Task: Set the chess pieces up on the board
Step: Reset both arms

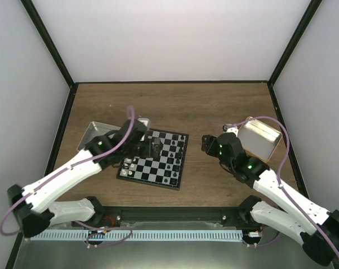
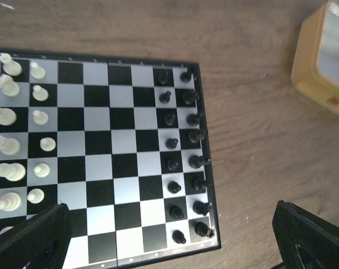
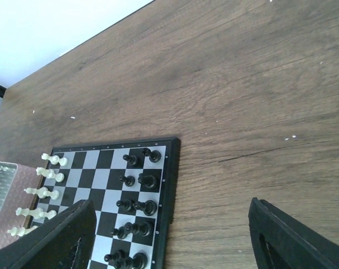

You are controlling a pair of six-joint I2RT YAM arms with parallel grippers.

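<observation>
While the left gripper [image 2: 170,218] is hovering over the chessboard [image 2: 119,134], I am seeing its 2 fingers spread wide apart and gripping nothing, with checks, black pieces and bare wood showing between them. The board is lying flat near the middle of the wooden table [image 3: 242,84], turned slightly askew. It is sitting between a shallow metal tin [image 1: 92,133] on its left and a yellow-tan tin [image 2: 309,67] well off to its right.

In the left wrist view, the black pieces [image 2: 173,163] are standing upright in 2 rows of 8 along one edge of the board. The white pieces [image 2: 5,144] are lining the opposite edge in 2 rows, the nearest ones partly hiding behind a finger. In the top view, the left arm is covering the board's far-left corner.

The right gripper [image 3: 172,210] is hanging over bare wood just beside the board's black side, its jaws likewise wide apart and holding nothing.
</observation>
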